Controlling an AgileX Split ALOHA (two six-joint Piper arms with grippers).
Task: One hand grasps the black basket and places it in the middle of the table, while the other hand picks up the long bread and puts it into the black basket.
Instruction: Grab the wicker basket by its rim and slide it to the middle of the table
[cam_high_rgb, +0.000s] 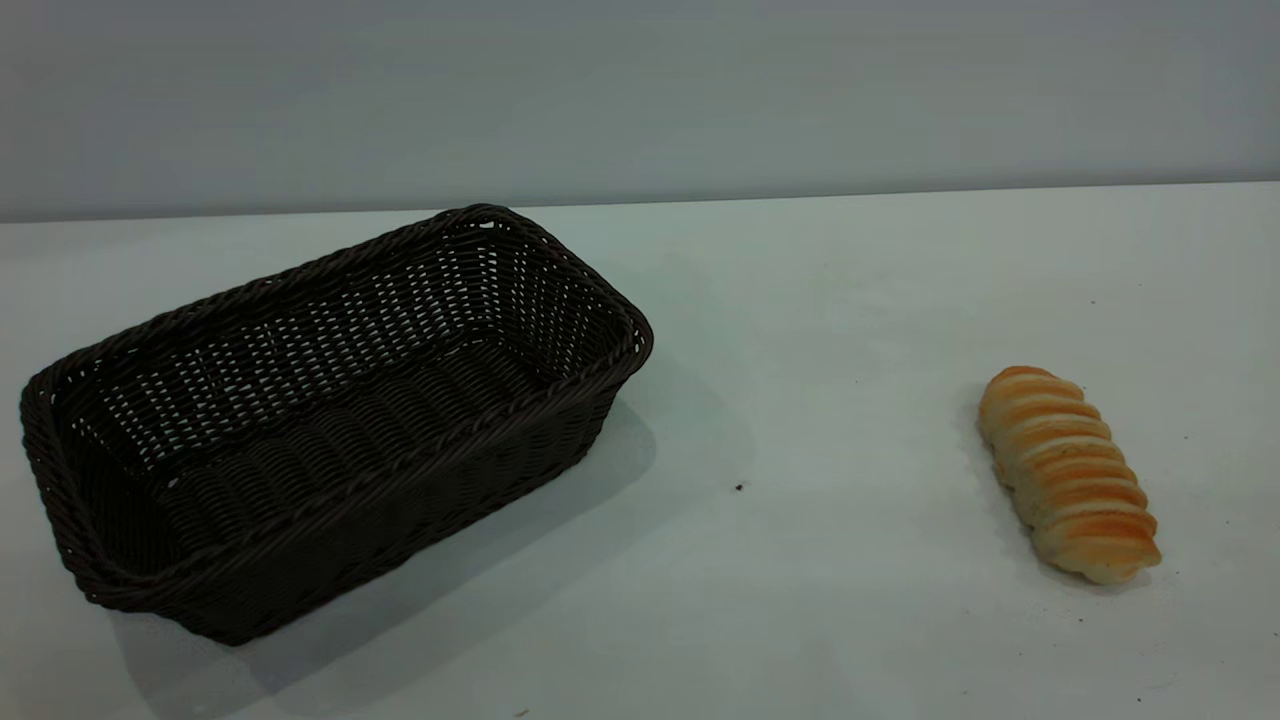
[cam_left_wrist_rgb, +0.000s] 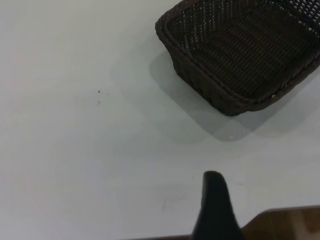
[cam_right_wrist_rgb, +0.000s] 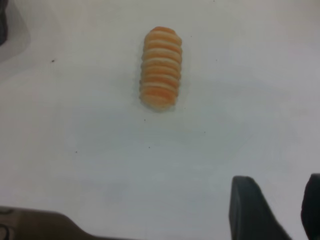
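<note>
The black basket (cam_high_rgb: 330, 330) lies empty at the left of the white table (cam_high_rgb: 800, 580), set at an angle. One end of it shows in the left wrist view (cam_left_wrist_rgb: 200, 80). The long bread (cam_high_rgb: 1068, 475) lies at the right of the table, well apart from the basket, and also shows in the right wrist view (cam_right_wrist_rgb: 161, 67). Neither arm shows in the exterior view. My left gripper (cam_left_wrist_rgb: 215, 210) is over bare table, short of the basket. My right gripper (cam_right_wrist_rgb: 277, 200) is open and empty over bare table, short of the bread.
The table's edge shows close to each gripper, with brown floor beyond it in the left wrist view (cam_left_wrist_rgb: 290, 225) and the right wrist view (cam_right_wrist_rgb: 35, 225). A grey wall stands behind the table. A few dark specks (cam_high_rgb: 739, 487) dot the tabletop.
</note>
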